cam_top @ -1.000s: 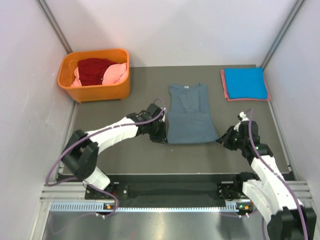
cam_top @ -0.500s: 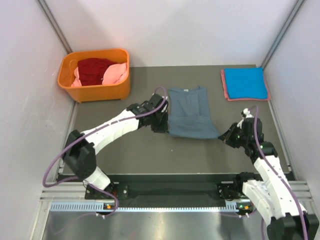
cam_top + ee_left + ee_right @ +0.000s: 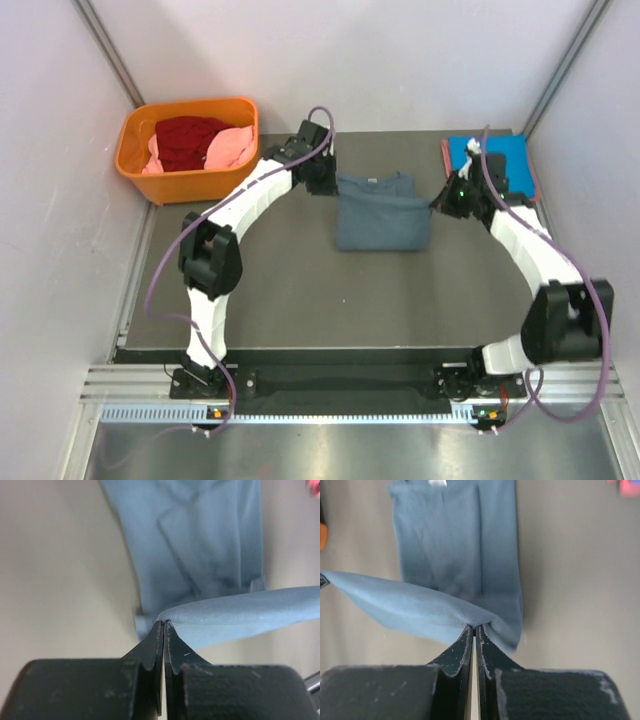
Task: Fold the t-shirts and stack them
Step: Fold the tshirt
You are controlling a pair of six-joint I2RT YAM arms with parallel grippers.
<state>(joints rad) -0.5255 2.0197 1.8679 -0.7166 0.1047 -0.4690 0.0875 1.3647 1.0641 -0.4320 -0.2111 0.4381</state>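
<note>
Slate grey-blue soft-cloth t-shirt lies mid-tabletop, doubled over toward its collar, with left gripper and right gripper each pinched tight on a corner of the folded-over edge; it sags limp and light between them, so corner pinches seem apt.

You have the slate grey-blue tee lying right of the orange basket, doubled over, its upper layer reaching toward the collar, where the small white tag shows. The left claw pinches one corner of that raised layer and the right claw pinches the other, so the cloth arches above the flat part. Far right of the basket, you see the bright blue tee folded square on the salmon-red tee. Inside the basket, the dark red tee and the pink tee lie crumpled.
</note>
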